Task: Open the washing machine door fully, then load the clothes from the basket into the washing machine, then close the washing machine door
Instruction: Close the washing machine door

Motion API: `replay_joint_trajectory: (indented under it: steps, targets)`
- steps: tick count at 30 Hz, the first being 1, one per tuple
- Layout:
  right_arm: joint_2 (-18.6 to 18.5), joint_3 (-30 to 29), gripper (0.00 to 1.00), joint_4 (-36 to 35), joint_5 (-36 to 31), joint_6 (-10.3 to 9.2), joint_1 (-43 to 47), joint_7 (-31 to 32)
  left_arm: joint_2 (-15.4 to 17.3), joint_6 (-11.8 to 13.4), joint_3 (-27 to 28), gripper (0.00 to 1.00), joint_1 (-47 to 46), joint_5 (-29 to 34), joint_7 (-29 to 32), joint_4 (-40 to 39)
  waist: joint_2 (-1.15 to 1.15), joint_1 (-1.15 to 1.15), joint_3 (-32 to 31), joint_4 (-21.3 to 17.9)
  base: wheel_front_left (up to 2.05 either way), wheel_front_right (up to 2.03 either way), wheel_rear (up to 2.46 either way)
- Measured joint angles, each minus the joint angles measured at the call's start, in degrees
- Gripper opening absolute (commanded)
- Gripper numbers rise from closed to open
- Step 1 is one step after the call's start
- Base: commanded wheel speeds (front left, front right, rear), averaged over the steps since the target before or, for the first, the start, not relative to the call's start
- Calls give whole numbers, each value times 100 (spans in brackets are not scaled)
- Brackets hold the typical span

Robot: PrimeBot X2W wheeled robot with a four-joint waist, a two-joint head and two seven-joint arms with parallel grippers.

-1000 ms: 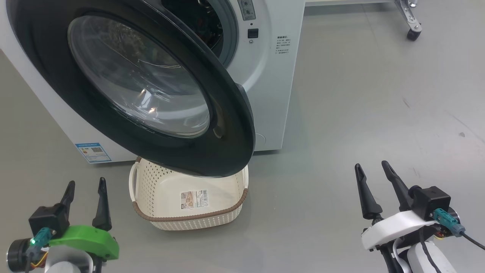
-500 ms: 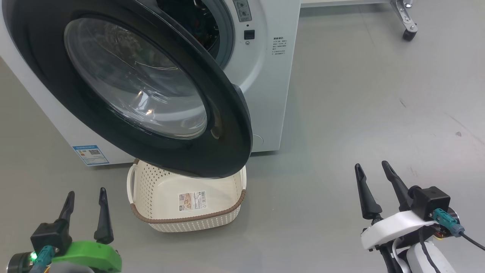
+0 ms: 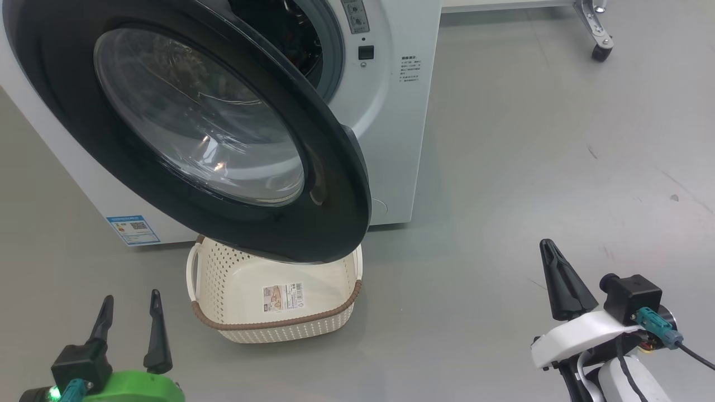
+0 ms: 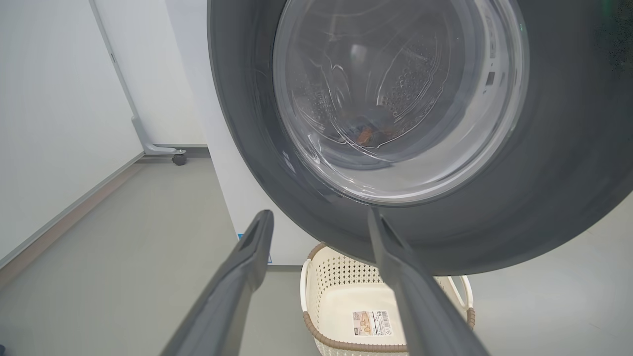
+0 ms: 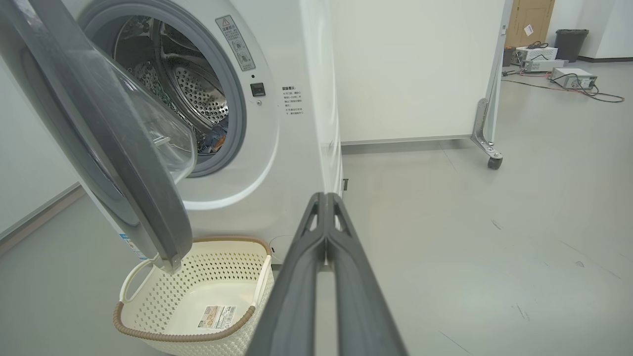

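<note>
Door (image 3: 335, 223) stood ajar, angled outward over the basket (image 3: 279, 326), which lay lengthwise along the washer (image 3: 391, 139) front. Left gripper (image 3: 131, 297) spread; right gripper (image 3: 549, 245) pressed together, empty.

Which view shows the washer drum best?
The right wrist view: past the open door it looks straight into the drum, showing its perforated wall and clothes at the bottom. The head view catches a dark sliver above the door. The left wrist view sees it through the door glass.
</note>
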Motion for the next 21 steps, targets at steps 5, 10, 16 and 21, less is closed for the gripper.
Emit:
replay_joint_trajectory:
  steps: [5,10,16,21]
  targets:
    - [2,8,0,-36,0,0,-3,0,-99,-7,89,100,40,79,0,-89,0,0,7,20,0,0,0]
    - [18,129,0,-390,-1,0,-283,0,-130,-62,167,100,82,133,0,-124,0,0,15,48,0,0,0]
    - [75,450,0,-1093,3,0,-1074,0,-244,-124,204,100,134,192,0,-140,0,0,29,98,0,0,0]
    - [112,972,0,-1594,60,0,-1695,-2,-315,-207,193,100,132,245,0,-143,0,0,41,202,0,0,0]
